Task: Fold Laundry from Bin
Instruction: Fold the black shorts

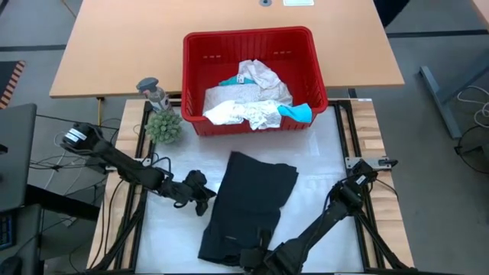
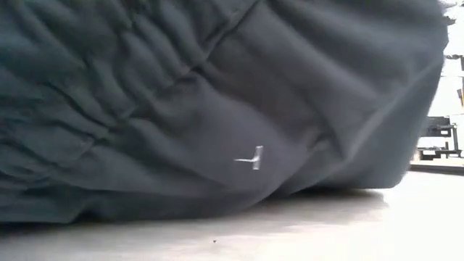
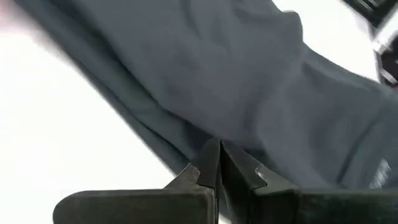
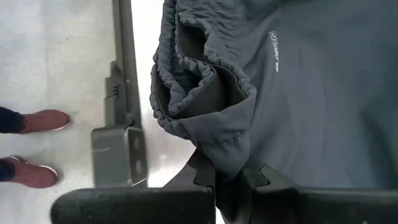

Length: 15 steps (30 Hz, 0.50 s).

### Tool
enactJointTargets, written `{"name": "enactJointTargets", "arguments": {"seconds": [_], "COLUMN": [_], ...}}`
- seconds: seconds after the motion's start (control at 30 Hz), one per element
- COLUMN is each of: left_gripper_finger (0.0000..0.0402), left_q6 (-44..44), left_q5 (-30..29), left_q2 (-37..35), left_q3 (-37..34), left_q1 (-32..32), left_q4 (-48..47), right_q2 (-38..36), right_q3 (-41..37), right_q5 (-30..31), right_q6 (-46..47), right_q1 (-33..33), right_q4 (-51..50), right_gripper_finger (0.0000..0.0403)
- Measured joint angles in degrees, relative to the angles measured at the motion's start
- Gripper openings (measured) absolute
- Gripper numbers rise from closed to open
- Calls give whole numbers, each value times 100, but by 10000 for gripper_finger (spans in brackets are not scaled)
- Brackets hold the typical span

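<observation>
The black garment [image 1: 250,205] lies spread on the white table top, its long axis running from the red bin [image 1: 248,34] toward the near edge. It fills the low view [image 2: 217,109]. My left gripper [image 1: 205,200] is shut at the garment's left edge. My right gripper [image 1: 256,260] is shut on its near end. White lacy garments [image 1: 244,103] and a teal one [image 1: 299,112] lie heaped in the bin. My left gripper meets the garment's left side edge [image 3: 196,146] with its shut fingertips, coming at a slant from the table's left. The edge lies on the table there. How many layers are between the fingers, I cannot tell. My right gripper pinches the gathered elastic waistband [image 4: 227,146] at the garment's near end between its two fingers. The band is bunched and folded over above the fingers. The rest of the cloth [image 4: 311,93] slopes down from the hold.
A small green plant [image 1: 164,126] and a grey object [image 1: 153,92] stand left of the bin. A wooden table [image 1: 122,46] stands beyond. A person's red shoes [image 4: 37,121] show on the floor beyond the table's frame [image 4: 121,143].
</observation>
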Motion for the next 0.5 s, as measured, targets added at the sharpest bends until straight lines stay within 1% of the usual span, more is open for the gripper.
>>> {"name": "enactJointTargets", "arguments": {"seconds": [0.03, 0.07, 0.13, 0.17, 0.2, 0.27, 0.33, 0.43, 0.5], "left_gripper_finger": [0, 0, 0, 0, 0, 0, 0, 0, 0], "left_q6": [278, 724, 1794, 2085, 2179, 2110, 2084, 2224, 2244], "left_q5": [-25, -133, -377, -399, -310, -30, 198, 521, 675], "left_q2": [8, 8, -8, -22, 6, 212, 575, 1226, 1707], "left_q3": [-6, -11, 13, 25, 27, 23, -10, 25, 17], "left_q1": [-36, -93, -189, -157, -72, 144, 249, 326, 406], "left_q4": [202, 597, 1706, 2081, 2223, 2207, 2202, 3025, 3400], "right_q2": [0, 0, 0, 0, -1, 0, -1, 0, 0], "right_q3": [0, 0, 0, 0, 0, 0, 0, 0, 0], "right_q5": [-4, -4, -10, -15, -17, -22, -76, -149, -206], "right_q6": [18, 54, 87, 92, 97, 99, 99, 101, 128], "right_q1": [24, 32, 54, 55, 55, 53, 53, 51, 51], "right_q4": [3, 1, -7, -11, -18, -50, -54, -67, -87], "right_gripper_finger": [38, 39, 39, 38, 39, 39, 39, 38, 39]}}
